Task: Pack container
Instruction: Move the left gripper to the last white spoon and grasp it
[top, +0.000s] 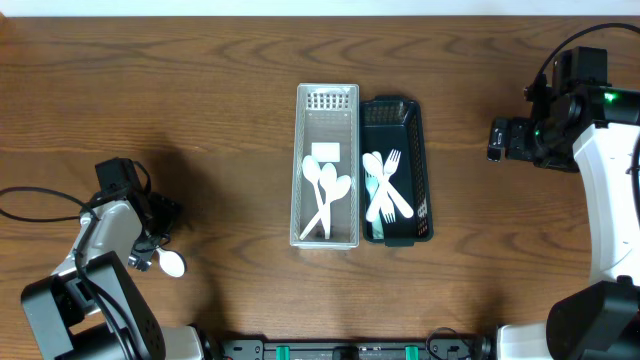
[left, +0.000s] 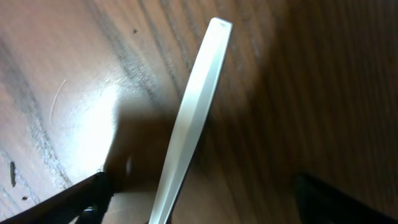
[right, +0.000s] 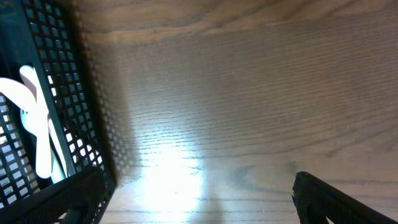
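Now the step in hand looks like picking up the loose spoon (left: 193, 118), which lies flat on the table (top: 200, 100) at the lower left of the overhead view, well apart from the tray (top: 300, 170) at centre. The left hand (top: 152, 238) hangs low over it, open. In the left wrist view its fingers (left: 87, 198) sit wide at the bottom corners, with the handle running between them and touching neither.

To do this well, I would close squarely across the handle, not the bowl, since the handle is thin, smooth and flat on the wood. The tips should be down at table level first, or the spoon may slip or pivot out. Since spoons (top: 325, 190) fill the tray and forks (top: 385, 190) the black basket (top: 418, 170) just beside it, this one probably belongs in the tray.

At the upper right of the overhead view the right hand (top: 497, 140) hovers beside the basket, jaws spread and holding nothing.
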